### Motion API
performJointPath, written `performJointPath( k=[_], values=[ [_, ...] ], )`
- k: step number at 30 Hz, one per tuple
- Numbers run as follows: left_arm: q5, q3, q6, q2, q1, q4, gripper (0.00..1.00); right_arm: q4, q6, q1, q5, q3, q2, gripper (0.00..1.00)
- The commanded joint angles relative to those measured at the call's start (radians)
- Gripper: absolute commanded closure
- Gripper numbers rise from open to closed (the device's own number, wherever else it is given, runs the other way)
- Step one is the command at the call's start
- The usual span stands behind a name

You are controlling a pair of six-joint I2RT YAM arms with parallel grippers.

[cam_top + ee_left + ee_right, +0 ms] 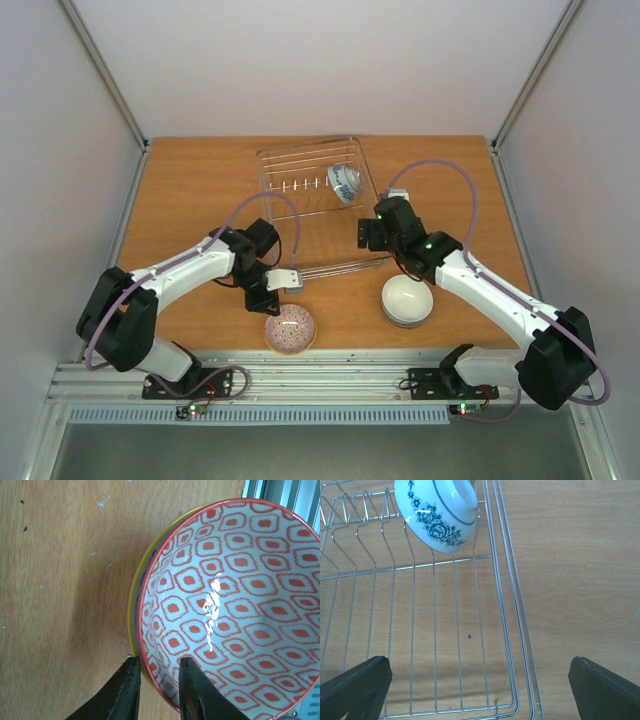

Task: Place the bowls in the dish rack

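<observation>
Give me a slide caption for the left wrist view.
Left gripper straddling the rim of the red-patterned bowl, nested in a yellow-rimmed bowl.

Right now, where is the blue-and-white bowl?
In the top view the bowl lies tipped in the right side of the dish rack, just beyond the right gripper; the right wrist view has it at upper left.

Yellow-rimmed bowl (132,610) — mostly hidden under the red-patterned bowl (225,605), itself cut off right.

Bowl (343,183) inside dish rack (325,232)
</observation>
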Motion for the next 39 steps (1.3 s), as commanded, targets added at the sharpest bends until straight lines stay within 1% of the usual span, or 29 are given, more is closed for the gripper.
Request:
performJointPath(
  k=[1,2,4,5,13,17,22,26,29,32,35,39],
  values=[
    [-0.001,-0.003,0.004,0.009,-0.006,-0.002,0.8,-0.007,0.014,0.01,0.023,0.002,-0.025,0.01],
    [-0.004,-0.004,0.005,0.007,-0.006,0.001,0.85,-0.007,0.014,0.011,0.025,0.002,-0.026,0.01],
    [-0.015,-0.007,0.003,-0.003,-0.006,0.006,0.98,-0.007,0.016,0.013,0.024,0.001,-0.024,0.01],
    [-0.019,-0.009,0.002,-0.009,-0.006,0.008,1.0,-0.008,0.016,0.012,0.026,0.002,-0.025,0.01],
    [-0.031,-0.013,0.011,-0.058,-0.006,0.001,0.99,-0.015,0.014,0.022,0.032,0.004,-0.047,0.01],
    [0.002,-0.009,0.02,-0.097,-0.006,-0.012,1.0,-0.022,0.007,0.029,0.024,0.01,-0.053,0.01],
    [0.099,0.007,0.034,-0.171,0.032,-0.027,0.99,-0.035,-0.002,0.049,0.026,0.028,-0.055,0.02],
    [0.237,0.027,0.059,-0.221,0.114,-0.054,1.0,-0.039,-0.011,0.074,0.034,0.041,-0.054,0.02],
    [0.316,0.048,0.088,-0.224,0.161,-0.088,0.99,-0.037,-0.015,0.092,0.021,0.048,-0.05,0.02],
    [0.374,0.063,0.116,-0.21,0.194,-0.113,1.0,-0.016,-0.011,0.103,-0.061,0.044,-0.048,0.02],
    [0.439,0.075,0.138,-0.193,0.237,-0.13,0.99,0.064,-0.005,0.108,-0.254,0.019,-0.055,0.01],
    [0.536,0.091,0.171,-0.167,0.314,-0.141,1.0,0.22,0.046,0.108,-0.522,-0.045,-0.071,0.01]
  ],
)
